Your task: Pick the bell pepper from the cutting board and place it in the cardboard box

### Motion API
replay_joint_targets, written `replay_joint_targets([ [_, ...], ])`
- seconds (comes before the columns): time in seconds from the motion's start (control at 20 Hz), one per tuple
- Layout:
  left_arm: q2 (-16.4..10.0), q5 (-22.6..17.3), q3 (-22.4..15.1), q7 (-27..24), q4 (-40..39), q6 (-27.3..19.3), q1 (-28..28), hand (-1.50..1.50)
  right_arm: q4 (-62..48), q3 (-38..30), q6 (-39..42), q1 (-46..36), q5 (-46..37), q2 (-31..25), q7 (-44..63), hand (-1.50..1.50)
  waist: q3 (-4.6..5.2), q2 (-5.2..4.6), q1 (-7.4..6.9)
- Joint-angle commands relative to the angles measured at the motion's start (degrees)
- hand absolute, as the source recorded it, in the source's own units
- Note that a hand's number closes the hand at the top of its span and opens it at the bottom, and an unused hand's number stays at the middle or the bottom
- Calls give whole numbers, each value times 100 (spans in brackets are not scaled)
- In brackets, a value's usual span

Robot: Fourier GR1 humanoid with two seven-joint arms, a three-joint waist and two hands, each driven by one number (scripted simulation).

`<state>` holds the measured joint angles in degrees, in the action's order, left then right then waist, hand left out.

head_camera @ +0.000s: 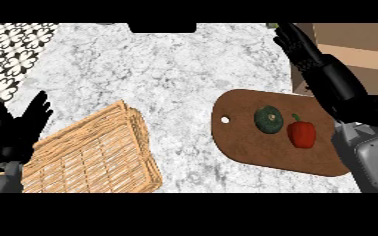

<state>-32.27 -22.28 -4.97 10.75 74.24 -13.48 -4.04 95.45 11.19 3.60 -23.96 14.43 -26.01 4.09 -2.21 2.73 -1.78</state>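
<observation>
Red bell pepper [301, 134] is shown on the cutting board [244, 142]; cardboard box [351, 37] is partly masked by the right hand [304, 50], fingers extended; left hand [21, 130], fingers straight, is cropped at the edge.

Light falls bright and even over the marble counter [184, 65], which reads pale grey-white from its far edge to its near edge. Shading is soft. The cutting board [244, 140] has a near rim darker than its top, and the wicker basket [88, 155] at the near left corner shows a shaded right side wall. At the far right corner the cardboard box [354, 50] has lighter flaps and a darker brown face. The black right hand [303, 45] catches dull grey streaks, while the left hand [29, 117] reads almost uniformly black.
</observation>
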Motion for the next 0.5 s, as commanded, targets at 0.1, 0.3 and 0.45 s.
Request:
replay_joint_targets([
  [0.1,-287,426,-140,-824,838,340,-212,0,343,-1091,-316,64,11,-672,4,-150,218,-160,409],
  [0.3,-372,731,-542,-1217,1384,695,-688,0,-146,-1322,-192,507,-1129,-2068,410,-150,252,-158,954],
  [0.45,-148,929,-874,-1532,1632,796,-563,0,-77,-2185,-267,1294,-753,-2131,-102,-150,211,-211,609],
])
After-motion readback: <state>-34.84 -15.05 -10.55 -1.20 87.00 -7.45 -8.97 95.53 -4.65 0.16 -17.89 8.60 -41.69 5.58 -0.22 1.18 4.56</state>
